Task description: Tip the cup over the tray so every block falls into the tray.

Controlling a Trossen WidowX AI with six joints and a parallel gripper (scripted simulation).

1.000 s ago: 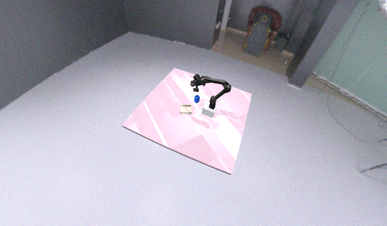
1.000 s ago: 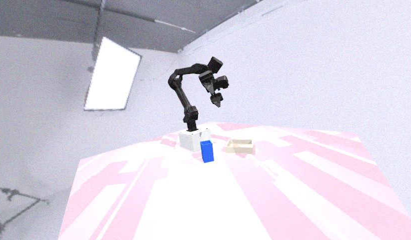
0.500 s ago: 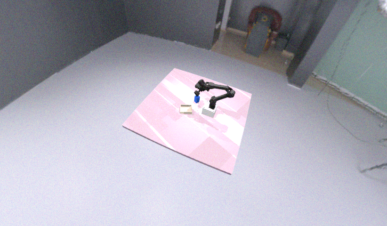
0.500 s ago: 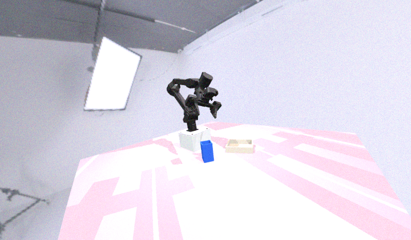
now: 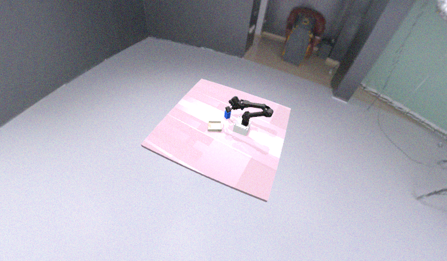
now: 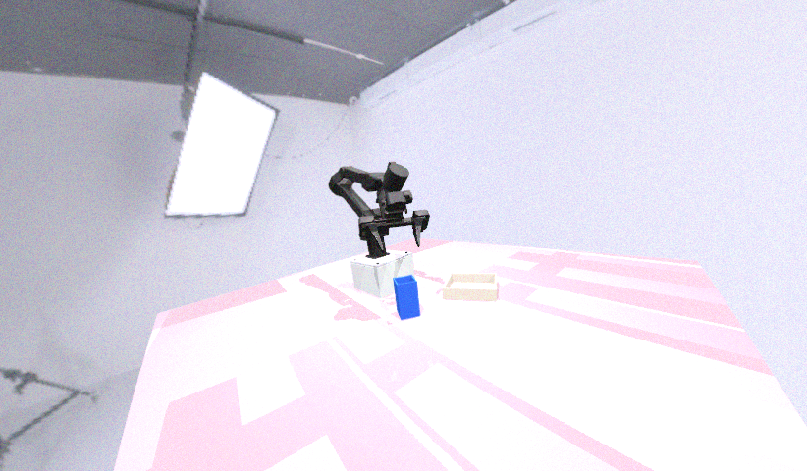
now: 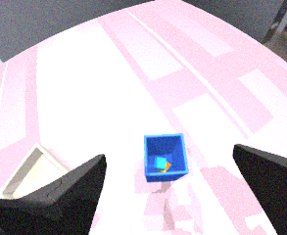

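A blue square cup [image 5: 227, 115] [image 6: 406, 298] [image 7: 166, 177] stands upright on the table. In the wrist view a cyan block [image 7: 160, 163] and an orange block [image 7: 167, 166] lie at the bottom inside it. A shallow beige tray [image 6: 470, 293] [image 7: 55, 160] stands beside the cup; it also shows in the top view [image 5: 214, 130]. My gripper [image 6: 400, 246] [image 7: 172, 156] is wide open and empty, pointing down above the cup. In the wrist view the cup lies between the two fingers, well below them.
The white base block [image 5: 240, 129] [image 6: 373, 276] of the arm stands close to the cup and the tray. The pink and white table [image 5: 199, 161] [image 6: 512, 373] has its edges well away from them.
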